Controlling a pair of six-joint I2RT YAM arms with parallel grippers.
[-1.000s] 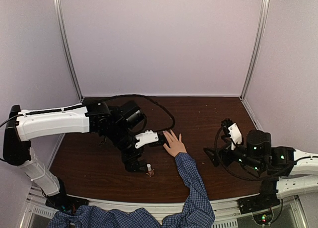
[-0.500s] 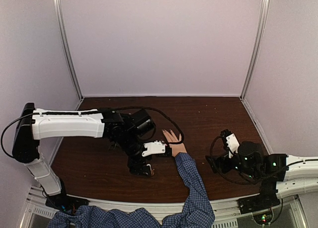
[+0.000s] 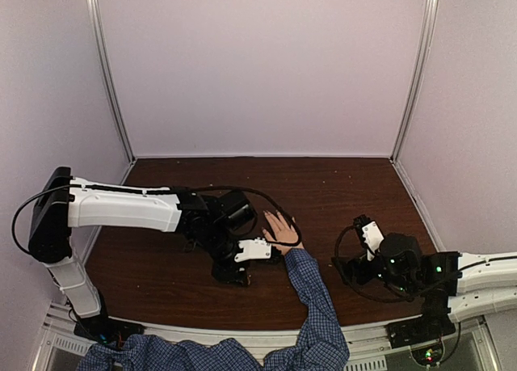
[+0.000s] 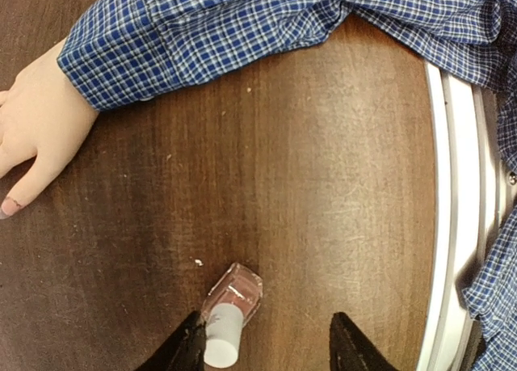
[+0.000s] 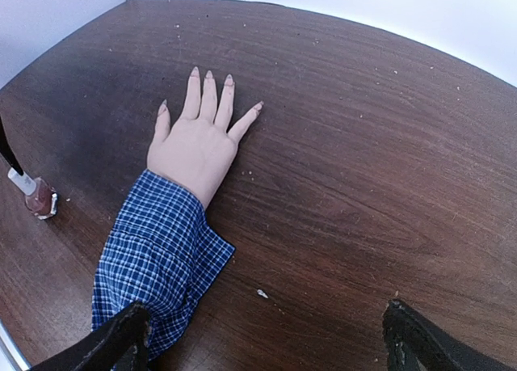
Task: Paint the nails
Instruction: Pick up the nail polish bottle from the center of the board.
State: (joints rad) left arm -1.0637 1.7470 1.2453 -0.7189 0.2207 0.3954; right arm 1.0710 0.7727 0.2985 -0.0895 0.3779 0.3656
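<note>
A light-skinned hand [image 5: 198, 145] in a blue checked sleeve [image 5: 157, 250] lies flat on the dark wooden table, fingers spread. Its pinkish nails [image 5: 229, 80] show at the fingertips, and one thumb nail [image 4: 8, 205] shows in the left wrist view. A small nail-polish bottle [image 4: 234, 294] with a white cap [image 4: 221, 343] stands near the sleeve. My left gripper [image 4: 271, 351] straddles it from above, one finger against the cap, the other well apart. My right gripper [image 5: 271, 343] is open, low over the table to the right of the sleeve, holding nothing.
The table's metal front rail [image 4: 452, 225] runs close to the bottle. The person's sleeve [image 3: 315, 306] crosses the front edge between my two arms. White walls and corner posts [image 3: 109, 80] enclose the table. A black cable [image 3: 266, 197] loops over the left arm.
My left arm has swung down and to the right over the bottle, and its jaws have narrowed around the cap. The right arm has sunk slightly toward the front edge.
</note>
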